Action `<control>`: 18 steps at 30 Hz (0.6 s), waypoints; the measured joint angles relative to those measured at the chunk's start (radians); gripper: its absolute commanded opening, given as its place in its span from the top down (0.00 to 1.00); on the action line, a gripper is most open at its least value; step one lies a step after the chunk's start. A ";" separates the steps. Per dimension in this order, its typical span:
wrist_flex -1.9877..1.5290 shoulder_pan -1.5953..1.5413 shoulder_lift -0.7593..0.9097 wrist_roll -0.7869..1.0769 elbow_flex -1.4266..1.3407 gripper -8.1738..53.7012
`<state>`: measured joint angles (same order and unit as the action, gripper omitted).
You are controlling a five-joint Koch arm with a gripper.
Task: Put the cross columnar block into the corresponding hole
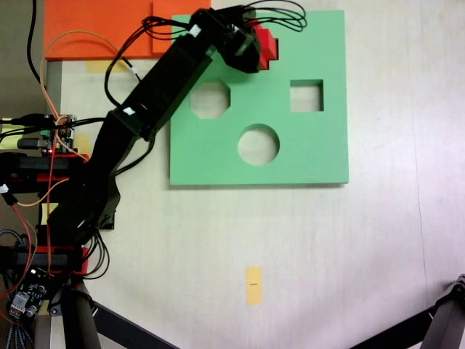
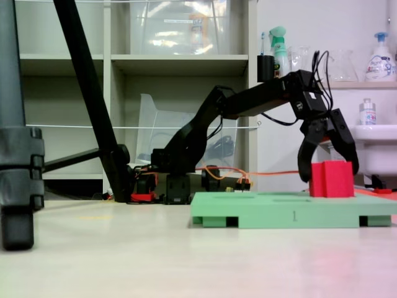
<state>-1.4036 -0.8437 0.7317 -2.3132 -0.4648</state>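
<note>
Black and partly open, the gripper point(image 2: 325, 177) hung over the far corner of the green board point(image 2: 291, 214), one finger point(image 2: 305, 158) reaching down on the left of the red block point(image 2: 332, 179) and the other behind its right side in a fixed view from table level. Whether either finger touched the block could not be told; the left tip stood just beside its face.

From above, the gripper point(image 1: 254, 54) covered the left part of the block point(image 1: 270, 45), so only the stepped right edge showed — enough to read part of its plus outline.

It stood upright, its axis vertical, with its lower end at the board's top surface and most of its height above it. The plus-shaped hole lay hidden beneath it and the gripper, so how deep the block sat could not be judged.

Elsewhere on the board the octagonal hole point(image 1: 210, 99), square hole point(image 1: 306, 95) and round hole point(image 1: 259, 145) stood open. Orange slabs point(image 1: 102, 29) lay beyond the board's upper left corner in the view from above — touching or nearly so.
</note>
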 measured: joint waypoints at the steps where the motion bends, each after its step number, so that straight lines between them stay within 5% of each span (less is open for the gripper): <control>1: 0.015 0.003 -0.012 0.000 0.008 0.25; 5: 0.064 0.003 -0.058 0.000 0.017 0.02; 10: 0.052 0.002 -0.035 0.014 0.012 0.02; 18: -0.104 0.000 0.337 0.268 0.014 0.02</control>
<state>-1.5079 -0.8437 1.0692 -2.0448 -0.4510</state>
